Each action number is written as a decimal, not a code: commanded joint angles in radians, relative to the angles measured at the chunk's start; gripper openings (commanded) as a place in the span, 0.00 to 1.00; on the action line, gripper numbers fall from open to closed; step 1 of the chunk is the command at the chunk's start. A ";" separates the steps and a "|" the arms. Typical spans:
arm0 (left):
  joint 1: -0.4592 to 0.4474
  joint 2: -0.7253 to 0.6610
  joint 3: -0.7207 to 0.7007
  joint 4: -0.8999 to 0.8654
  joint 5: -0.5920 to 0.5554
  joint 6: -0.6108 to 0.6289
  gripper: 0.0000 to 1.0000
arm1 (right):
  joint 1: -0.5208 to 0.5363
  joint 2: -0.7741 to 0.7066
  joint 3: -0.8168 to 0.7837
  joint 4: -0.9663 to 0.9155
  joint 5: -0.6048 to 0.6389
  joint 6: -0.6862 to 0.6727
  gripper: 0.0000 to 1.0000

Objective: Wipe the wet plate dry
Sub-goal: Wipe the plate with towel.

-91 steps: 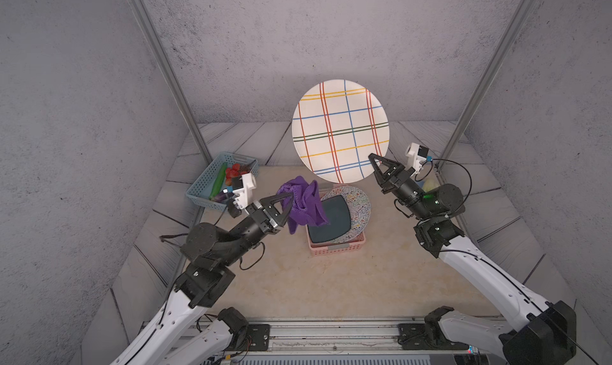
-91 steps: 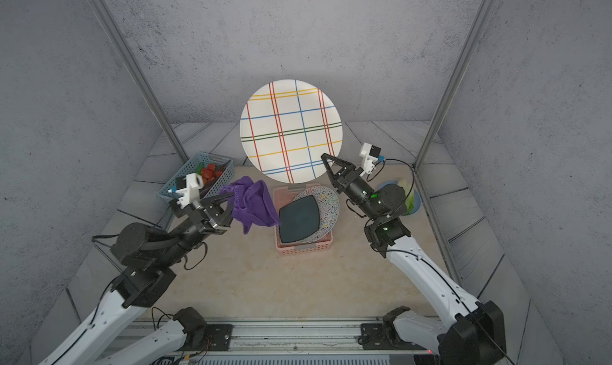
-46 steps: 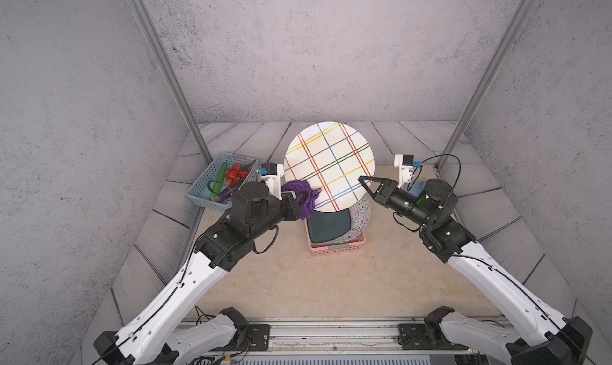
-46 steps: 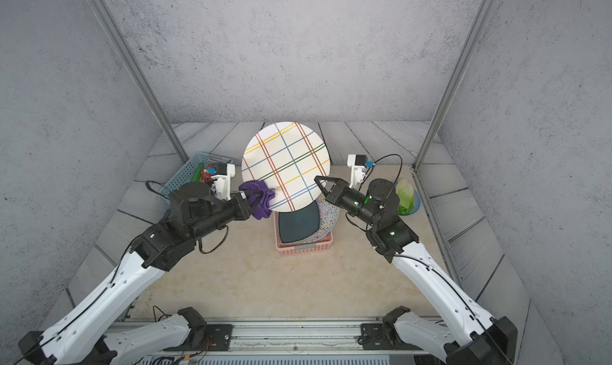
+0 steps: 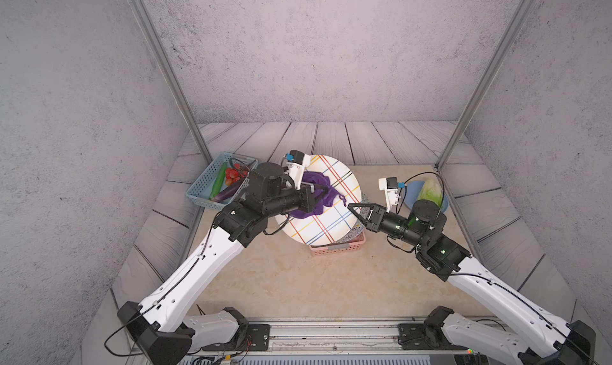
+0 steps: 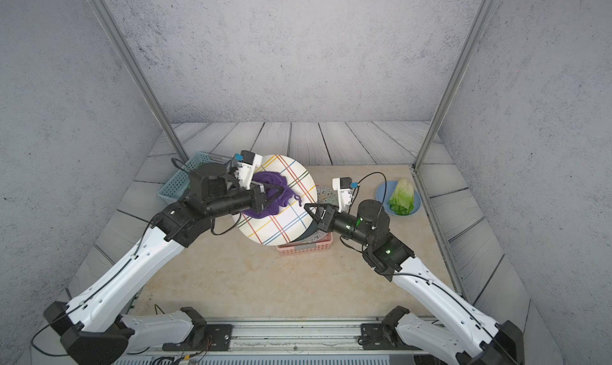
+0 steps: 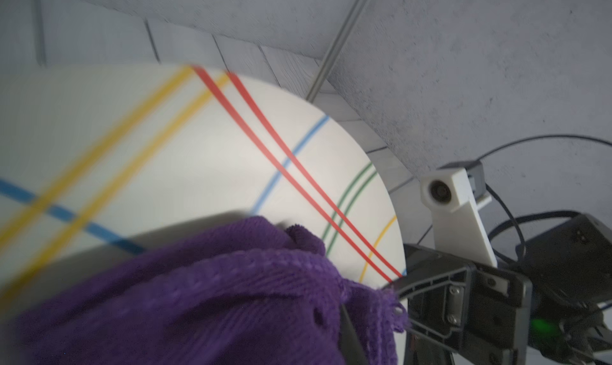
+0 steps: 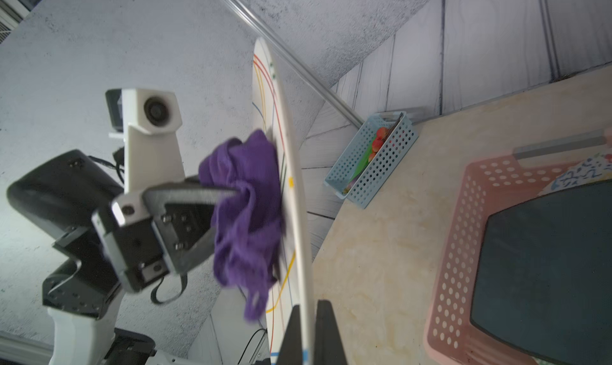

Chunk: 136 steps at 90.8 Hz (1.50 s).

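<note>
Currently the right gripper [image 8: 308,308] pinches the plate [image 5: 331,214] by its rim, presenting its face so the left gripper [image 8: 223,214], closed on the cloth [image 5: 314,196], can wipe.

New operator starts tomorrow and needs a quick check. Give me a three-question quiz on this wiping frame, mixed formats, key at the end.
1. True or false: the left tool is shut on the purple cloth, which touches the striped plate.
2. The right tool grips: A) the plate's rim, B) a cup, C) nothing.
3. Fill in: the lettuce sits in a ___ dish.
Key: 1 true; 2 A; 3 blue.
</note>
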 commanded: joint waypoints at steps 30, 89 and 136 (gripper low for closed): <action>0.023 -0.017 0.051 -0.106 -0.042 0.038 0.00 | 0.021 0.034 0.070 0.173 -0.059 0.072 0.00; 0.424 -0.154 -0.072 0.501 0.248 -0.768 0.00 | -0.247 0.067 -0.025 0.787 -0.090 0.504 0.00; 0.224 -0.082 -0.053 1.057 0.183 -1.219 0.00 | -0.009 0.341 0.058 1.063 -0.173 0.549 0.00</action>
